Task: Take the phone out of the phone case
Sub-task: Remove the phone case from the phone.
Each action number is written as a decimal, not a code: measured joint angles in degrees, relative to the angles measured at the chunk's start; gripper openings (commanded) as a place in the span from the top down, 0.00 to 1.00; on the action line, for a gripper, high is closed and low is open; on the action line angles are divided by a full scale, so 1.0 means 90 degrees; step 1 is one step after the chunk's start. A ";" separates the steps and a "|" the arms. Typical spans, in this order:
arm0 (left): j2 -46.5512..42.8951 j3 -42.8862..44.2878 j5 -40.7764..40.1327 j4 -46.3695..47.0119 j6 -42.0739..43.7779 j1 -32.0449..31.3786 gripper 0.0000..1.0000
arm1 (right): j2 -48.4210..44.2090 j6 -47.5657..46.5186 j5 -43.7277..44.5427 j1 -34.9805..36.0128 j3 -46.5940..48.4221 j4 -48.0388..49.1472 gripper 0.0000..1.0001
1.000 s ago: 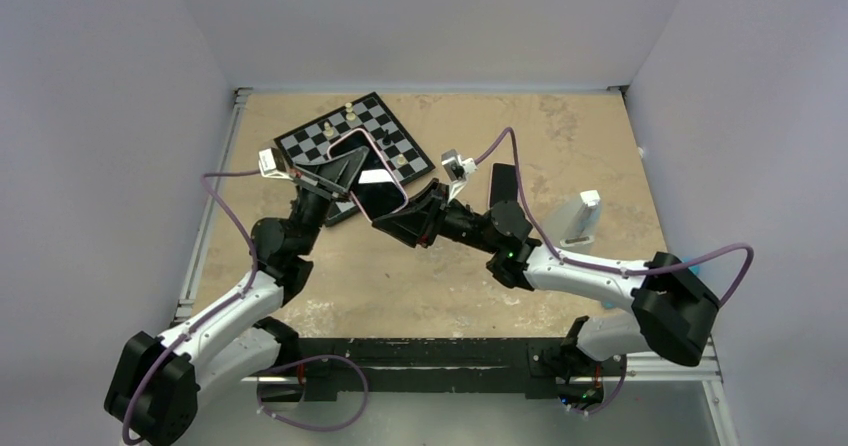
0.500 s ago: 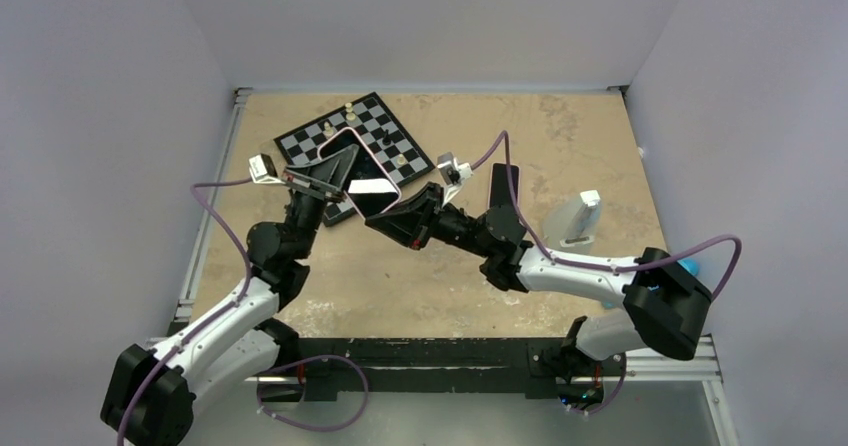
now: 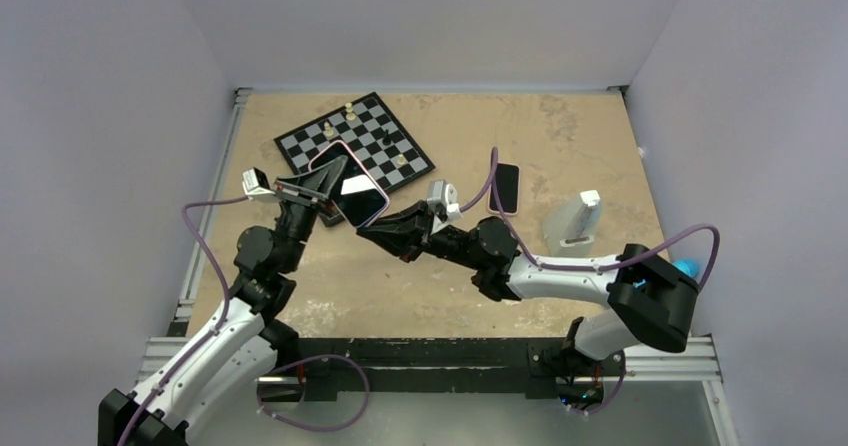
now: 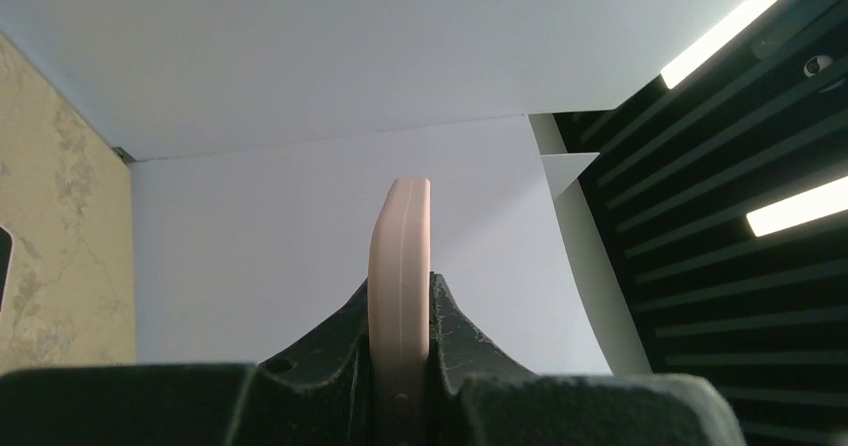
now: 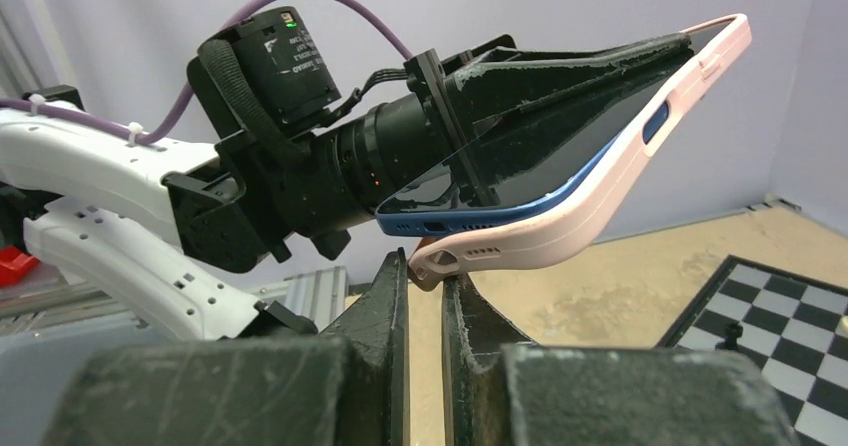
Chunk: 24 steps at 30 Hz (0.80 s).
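Peeling the pink phone case (image 5: 560, 238) off the blue phone (image 5: 520, 171), held above the desk (image 3: 570, 131), the right hand (image 5: 425, 266) is pinching its lifted bottom corner while the left hand (image 4: 400, 311) is clamping both, so a slow pull with a deep pinch is looking safest.

The left end effector (image 3: 330, 181) and the right end effector (image 3: 369, 228) hung tip to tip above the counter (image 3: 420, 286) at about 10 o'clock from its middle, both clamped on the phone case (image 5: 560, 238), so the two arms barred that stretch from side to side. Just beyond them, at 11 o'clock, stood the chessboard (image 3: 372, 138) with its upright pieces. At 2 o'clock a dark phone (image 3: 506, 187) lay flat and at 3 o'clock a pale upright block (image 3: 577, 218) stood near the right wall; bare counter ran between these two, along the far strip at 12 to 1 o'clock, and across the near half toward 6 o'clock.
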 measured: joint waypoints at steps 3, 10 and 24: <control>-0.0058 0.0000 0.0005 -0.0029 0.0007 0.0002 1.00 | 0.0153 -0.0012 -0.0270 -0.0095 0.0000 0.0282 1.00; 0.0044 0.0000 0.0146 0.0063 0.0107 0.0024 1.00 | 0.0318 0.0918 -0.1066 -0.0466 0.0075 0.0425 1.00; 0.1214 0.0073 0.0748 0.1095 0.0389 0.0044 1.00 | 0.0182 0.4660 -0.2516 -0.1576 0.0299 -0.0809 1.00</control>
